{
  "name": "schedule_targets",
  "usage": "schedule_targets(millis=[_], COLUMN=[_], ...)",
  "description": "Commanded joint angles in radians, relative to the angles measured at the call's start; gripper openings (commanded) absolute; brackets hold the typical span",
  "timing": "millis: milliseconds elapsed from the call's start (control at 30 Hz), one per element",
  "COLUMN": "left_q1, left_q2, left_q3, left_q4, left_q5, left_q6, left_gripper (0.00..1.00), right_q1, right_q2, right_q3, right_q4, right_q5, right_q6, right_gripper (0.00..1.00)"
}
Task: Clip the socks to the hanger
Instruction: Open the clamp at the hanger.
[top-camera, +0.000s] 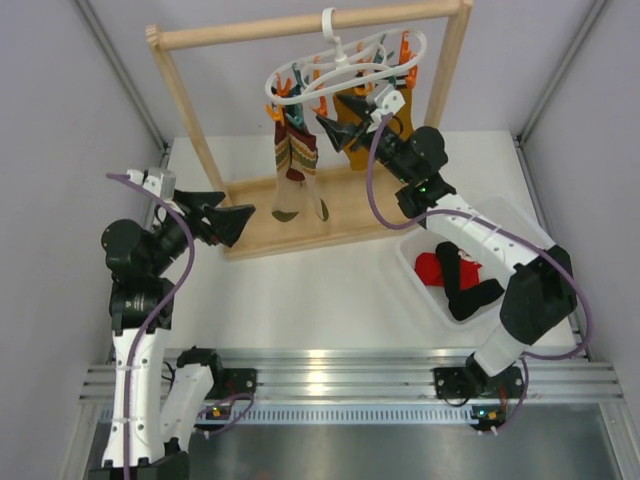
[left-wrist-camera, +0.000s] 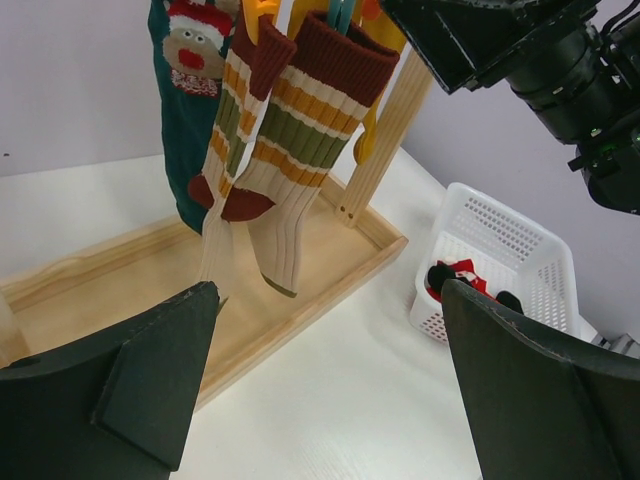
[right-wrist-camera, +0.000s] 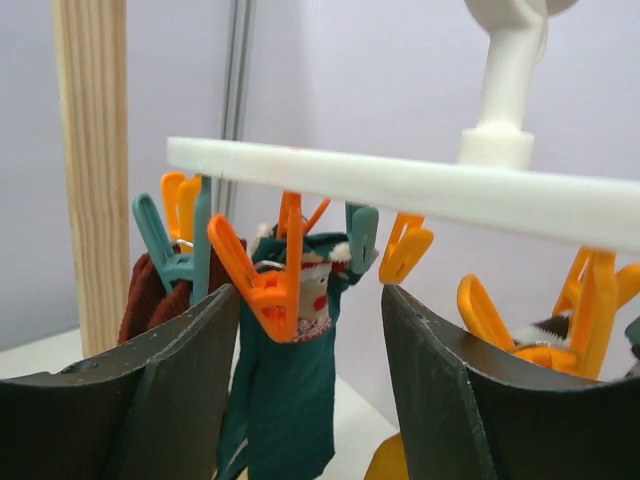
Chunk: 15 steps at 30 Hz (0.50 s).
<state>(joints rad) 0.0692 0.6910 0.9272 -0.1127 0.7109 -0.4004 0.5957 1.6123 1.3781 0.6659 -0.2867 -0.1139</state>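
— What was the right pincer (top-camera: 328, 127) (right-wrist-camera: 308, 295) doing?

— It was up at the hanger (top-camera: 345, 68) (right-wrist-camera: 400, 185), its fingers partly spread. An orange clip (right-wrist-camera: 265, 285) sat in the gap, close against one finger. I saw nothing pinched from both sides.

— And the hanger itself?

— It was hooked on the top bar of the wooden rack (top-camera: 300, 27), at twelve o'clock on the surface (top-camera: 330, 290). A brown-green striped pair (top-camera: 296, 165) (left-wrist-camera: 300, 130) hung from its clips, with a teal sock (left-wrist-camera: 185, 110) (right-wrist-camera: 285, 400) bearing a little face beside them. A mustard-yellow pair (top-camera: 352, 108) hung toward one o'clock, just by the right pincer.

— Where were the socks (top-camera: 440, 268) (left-wrist-camera: 455, 277) that needed clipping?

— Red ones and black ones lay heaped in a white basket (top-camera: 505, 222) (left-wrist-camera: 500, 235) at about four o'clock. The right arm reached over it, and they were well apart from the hanger.

— The left pincer (top-camera: 235, 220) (left-wrist-camera: 328, 290)?

— It was spread wide with nothing in it, over at nine o'clock. It pointed toward the rack's base tray (top-camera: 300, 225) (left-wrist-camera: 120, 290), near the tray's left end.
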Motion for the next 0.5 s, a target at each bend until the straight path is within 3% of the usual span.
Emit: schedule_targets(millis=[0,200,467], left_q1=[0.001,0.000,0.000], left_q2=[0.008,0.022,0.047], left_q3=[0.032,0.045,0.087], left_q4=[0.080,0.088,0.104], left_q5=[0.012,0.009,0.007], left_q6=[-0.020,-0.031,-0.078], left_gripper=[0.98,0.98,0.98], right_q1=[0.009,0.009,0.009], right_q2=[0.021,0.052,0.072], right_q3=[0.087,0.128,0.151], right_q4=[0.075,0.003,-0.060], right_q5=[-0.044,-0.149,-0.143], right_q6=[-0.026,-0.035,-0.053], right_gripper=[0.59,0.59,0.59])
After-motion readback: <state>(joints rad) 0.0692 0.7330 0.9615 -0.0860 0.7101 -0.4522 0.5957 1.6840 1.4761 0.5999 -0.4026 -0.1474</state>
